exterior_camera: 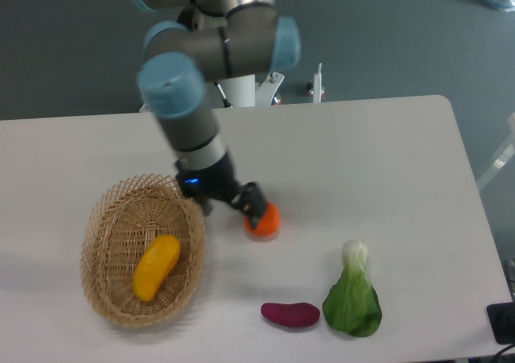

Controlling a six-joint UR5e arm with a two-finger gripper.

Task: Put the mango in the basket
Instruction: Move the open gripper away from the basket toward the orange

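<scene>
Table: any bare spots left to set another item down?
Yes. The whole far right of the table, beyond the orange, is bare, as is the far-left strip above the basket. It is crowded near the bok choy, the sweet potato and the end effector.

Mango (156, 266) loose in basket (113, 218); empty hand (232, 208) beside orange (264, 222).

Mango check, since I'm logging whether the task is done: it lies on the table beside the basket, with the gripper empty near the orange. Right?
Not quite. The mango lies inside the basket, not beside it, as the camera view shows. The rest holds: the gripper is empty near the orange.
</scene>
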